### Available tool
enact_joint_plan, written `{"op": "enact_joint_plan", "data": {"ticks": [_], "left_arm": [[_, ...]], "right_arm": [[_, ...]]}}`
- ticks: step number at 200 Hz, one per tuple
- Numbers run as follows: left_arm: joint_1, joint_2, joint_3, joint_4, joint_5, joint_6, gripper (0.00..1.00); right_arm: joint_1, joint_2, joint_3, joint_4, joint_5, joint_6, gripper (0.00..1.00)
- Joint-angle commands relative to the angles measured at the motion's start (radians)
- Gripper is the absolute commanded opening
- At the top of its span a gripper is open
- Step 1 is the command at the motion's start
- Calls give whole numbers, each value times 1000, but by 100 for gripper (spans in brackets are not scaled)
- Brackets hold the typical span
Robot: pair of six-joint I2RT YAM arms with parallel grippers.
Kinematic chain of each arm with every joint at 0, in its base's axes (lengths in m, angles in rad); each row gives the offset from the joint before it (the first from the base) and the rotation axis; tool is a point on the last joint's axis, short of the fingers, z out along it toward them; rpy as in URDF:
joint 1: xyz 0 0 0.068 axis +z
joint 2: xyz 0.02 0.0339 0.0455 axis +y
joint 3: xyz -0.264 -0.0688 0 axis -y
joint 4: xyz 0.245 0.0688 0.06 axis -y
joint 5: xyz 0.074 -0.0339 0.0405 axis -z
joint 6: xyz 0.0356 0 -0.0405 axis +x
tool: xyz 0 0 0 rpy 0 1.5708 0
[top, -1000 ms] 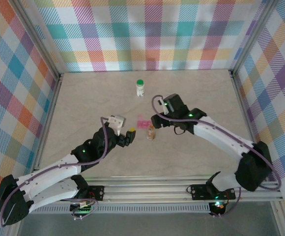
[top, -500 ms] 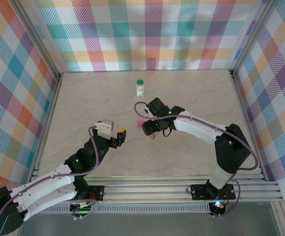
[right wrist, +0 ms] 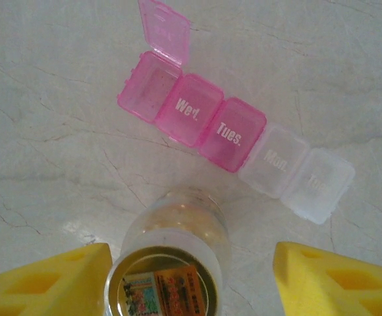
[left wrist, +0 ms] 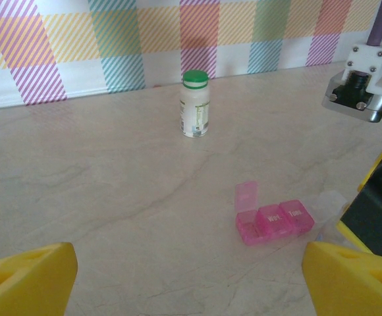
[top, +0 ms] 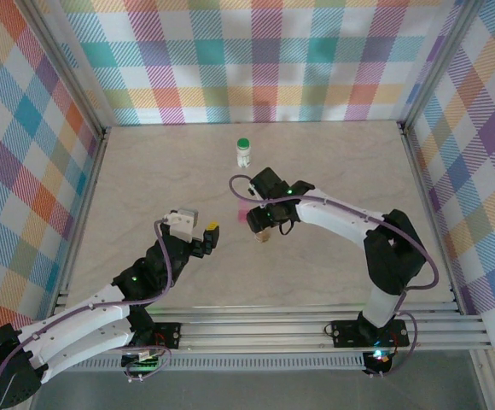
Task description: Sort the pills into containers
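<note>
The containers point(right wrist: 237, 141) are a flat pill-box strip: three pink compartments and two clear ones, with the leftmost pink lid point(right wrist: 166, 27) standing open. In front of it stands a clear bottle point(right wrist: 178, 227) with tan contents, seen from above. My right gripper point(right wrist: 191, 280) straddles this bottle, open. Its left finger point(right wrist: 53, 283) is close beside the bottle, and its right finger point(right wrist: 336, 280) is a gap away. From above, the right gripper point(top: 263, 220) hovers over the strip point(top: 246, 213) and the bottle point(top: 263, 237). My left gripper point(top: 206, 237) is open and holds nothing, left of the strip point(left wrist: 273, 220).
A white bottle with a green cap point(top: 243, 154) stands upright behind the strip, towards the back wall, also in the left wrist view as the bottle point(left wrist: 195, 105). Checkered walls close in the marble tabletop point(top: 333, 162) on three sides.
My right gripper swung left and down over the clear bottle, and its jaws narrowed around it. The left gripper shifted slightly left and then held still.
</note>
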Motion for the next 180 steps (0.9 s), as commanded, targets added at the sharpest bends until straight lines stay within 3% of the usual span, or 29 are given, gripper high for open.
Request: {"op": "enact_joint_plan", "data": {"ticks": [1,35,63,89,127,156,180], "left_arm": [[10,2,-9,38,-16,2,89],[13,7,-9,40,-15,2,89],[15,11,-9,39,-8,2,89],[19,20,-22,87,47,13,90],[28,103,-59,285,298,115,91],[38,209,-16,372,497,181,89],[71,305,-53,592,553,251,90]], "right_arm": [[5,22,29,-32,-20,15,63],[7,42,53,-55,-30,17,54],[8,37,57,-62,-26,20,41],[6,10,63,-81,-31,20,33],[-1,-73,86,-135,-72,-20,26],[-31,-151,119,-185,-183,-126,24],[-74,-197,151,-225,-290,-188,24]]}}
